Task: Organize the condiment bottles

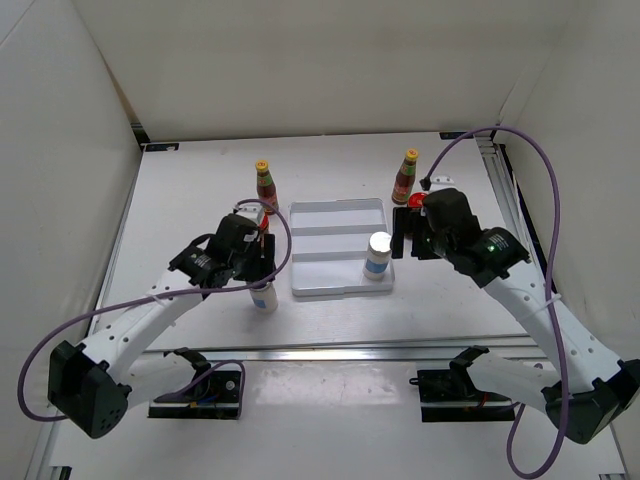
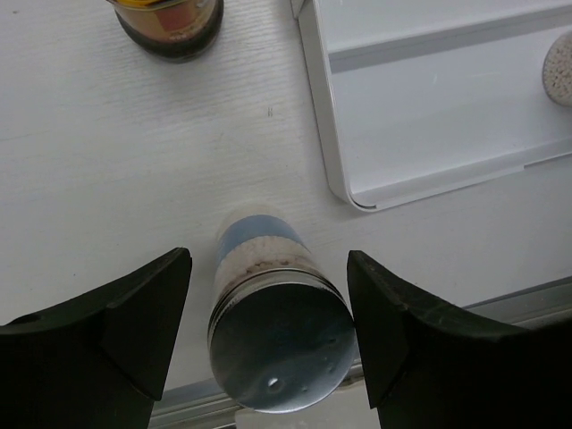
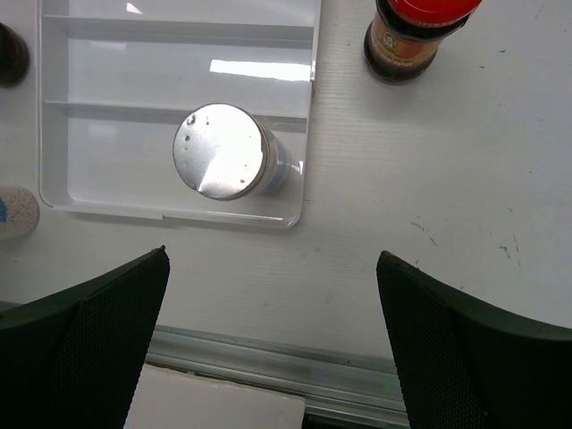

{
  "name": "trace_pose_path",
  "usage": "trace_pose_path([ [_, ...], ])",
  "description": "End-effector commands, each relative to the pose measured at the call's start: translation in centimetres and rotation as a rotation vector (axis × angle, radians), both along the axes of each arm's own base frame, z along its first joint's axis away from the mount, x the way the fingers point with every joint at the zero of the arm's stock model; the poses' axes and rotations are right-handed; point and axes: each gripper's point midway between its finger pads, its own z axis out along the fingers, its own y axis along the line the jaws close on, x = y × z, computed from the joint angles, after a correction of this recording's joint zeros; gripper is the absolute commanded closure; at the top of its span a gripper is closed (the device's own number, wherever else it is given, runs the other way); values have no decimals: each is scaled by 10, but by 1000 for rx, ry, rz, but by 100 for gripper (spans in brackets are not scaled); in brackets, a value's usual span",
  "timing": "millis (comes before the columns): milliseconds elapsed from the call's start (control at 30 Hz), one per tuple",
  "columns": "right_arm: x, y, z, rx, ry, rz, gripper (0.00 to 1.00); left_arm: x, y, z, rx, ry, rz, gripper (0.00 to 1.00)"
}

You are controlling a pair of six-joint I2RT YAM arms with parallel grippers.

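A white silver-topped shaker (image 2: pixel 268 313) stands on the table left of the tray, between the jaws of my left gripper (image 2: pixel 268 268). The jaws are open; the right finger (image 2: pixel 393 313) is at the cap's edge and the left one is apart. This shaker shows under the gripper in the top view (image 1: pixel 264 297). A second shaker (image 1: pixel 378 254) stands in the tray's near right corner (image 3: pixel 223 152). My right gripper (image 3: pixel 273 259) is open and empty, hovering just right of it (image 1: pixel 405 235). Two yellow-capped sauce bottles (image 1: pixel 265 185) (image 1: pixel 405 175) stand beside the tray's back corners. One red-lidded jar (image 3: pixel 418 31) stands by the right gripper, another jar (image 2: pixel 170 22) ahead of the left.
The flat white ribbed tray (image 1: pixel 335 222) lies mid-table, its rim close to the left shaker (image 2: pixel 326 143). A metal rail (image 3: pixel 295 362) runs along the table's near edge. White walls enclose the table on three sides.
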Motion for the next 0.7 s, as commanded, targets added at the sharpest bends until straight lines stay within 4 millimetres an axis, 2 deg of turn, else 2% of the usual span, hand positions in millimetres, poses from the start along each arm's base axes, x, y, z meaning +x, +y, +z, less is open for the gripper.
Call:
trace_pose_path([
  [0, 0, -4, -2, -8, -7, -18, 0, -3, -8, 1, -10, 25, -37, 19],
  [233, -2, -5, -3, -8, -7, -18, 0, -5, -9, -9, 6, 64, -42, 19],
  [300, -2, -5, -3, -8, -7, -18, 0, -7, -11, -9, 13, 74, -53, 22],
  [400, -2, -7, -3, -13, -11, -24, 0, -10, -13, -13, 33, 88, -64, 36],
  [433, -2, -7, -3, -13, -11, -24, 0, -9, -11, -13, 36, 84, -49, 46],
  [500, -2, -7, -3, -13, -11, -24, 0, -9, -11, -13, 53, 86, -48, 54],
  [533, -3, -7, -6, -19, -4, -24, 0, -8, -12, -10, 57, 72, -49, 64],
  [633, -3, -8, -4, -13, -11, -24, 0, -7, -7, -8, 77, 69, -34, 77],
  [667, -3, -8, -4, -13, -11, -24, 0, -1, -8, 1, 73, 42, -25, 84],
])
